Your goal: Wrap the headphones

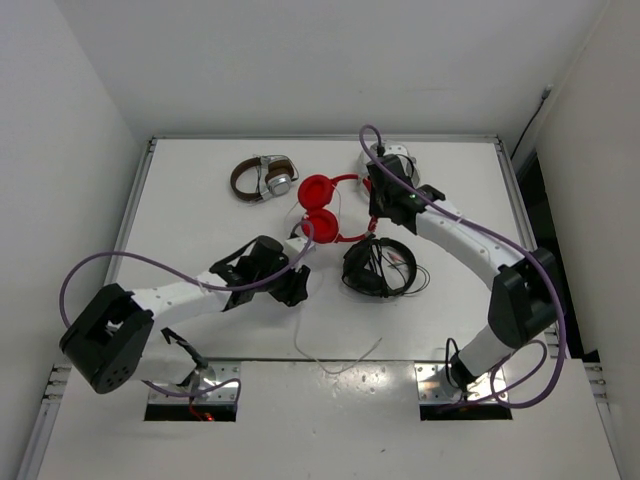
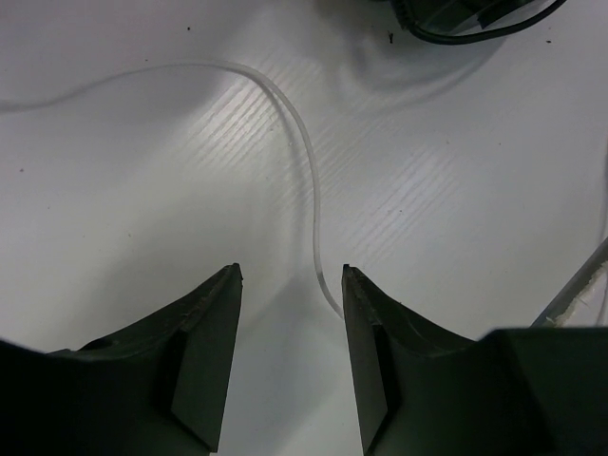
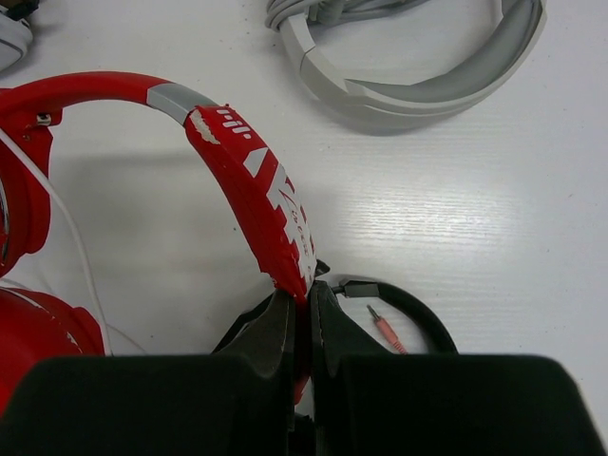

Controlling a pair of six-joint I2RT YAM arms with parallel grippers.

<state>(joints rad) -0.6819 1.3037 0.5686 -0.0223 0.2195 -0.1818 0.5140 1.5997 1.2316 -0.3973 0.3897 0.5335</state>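
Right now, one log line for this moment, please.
right gripper shut on red headband | left gripper open over white cable | cable not yet wrapped

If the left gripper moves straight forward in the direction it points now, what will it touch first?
Probably the thin white cable, lying on the table just ahead between the open fingers of the left gripper; depth is hard to judge.

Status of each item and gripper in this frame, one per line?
red headphones: on table, headband gripped
white cable: unwrapped, loose
right gripper: shut on headband
left gripper: open, straddling white cable
black headphones: on table
brown-and-silver headphones: on table
grey headphones: on table
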